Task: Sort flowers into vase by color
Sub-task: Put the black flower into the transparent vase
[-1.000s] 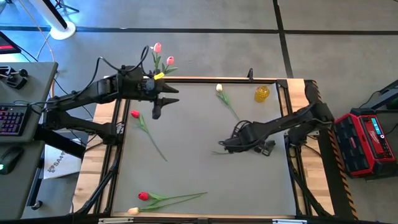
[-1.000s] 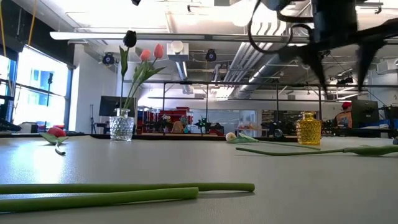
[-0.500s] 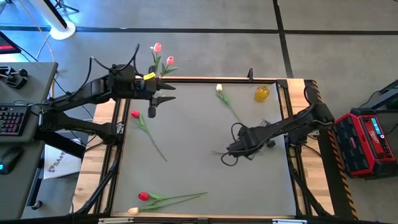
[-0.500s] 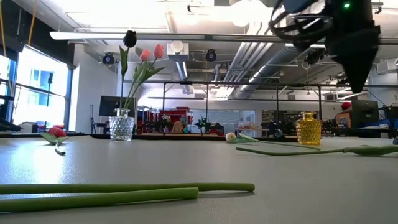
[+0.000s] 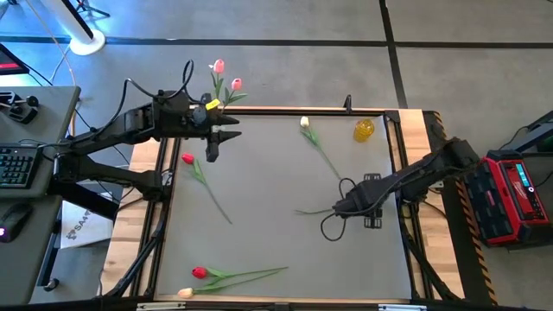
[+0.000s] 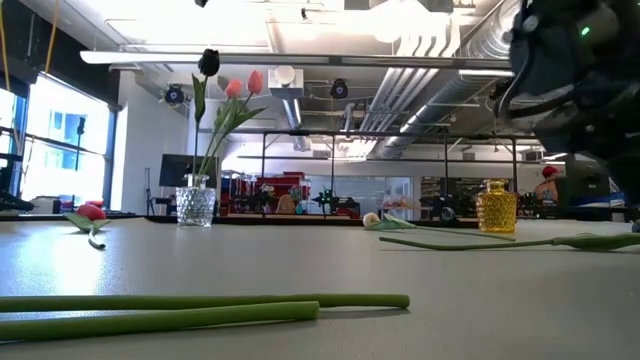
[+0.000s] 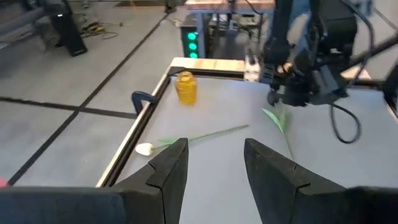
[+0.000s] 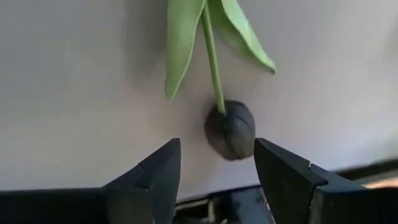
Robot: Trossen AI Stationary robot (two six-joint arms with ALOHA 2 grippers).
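Bright overhead light, soft shadows, blurred wrist foregrounds.

High view: head of the near-black tulip (image 5: 344, 208) lying on the grey table was covered by the right arm; only its green stem showed. Low view: the two long green stems (image 6: 200, 310) nearest the camera ran off the left edge, heads unseen. The right arm's dark bulk (image 6: 580, 70) was cut by the top and right edges, fingers not visible there.
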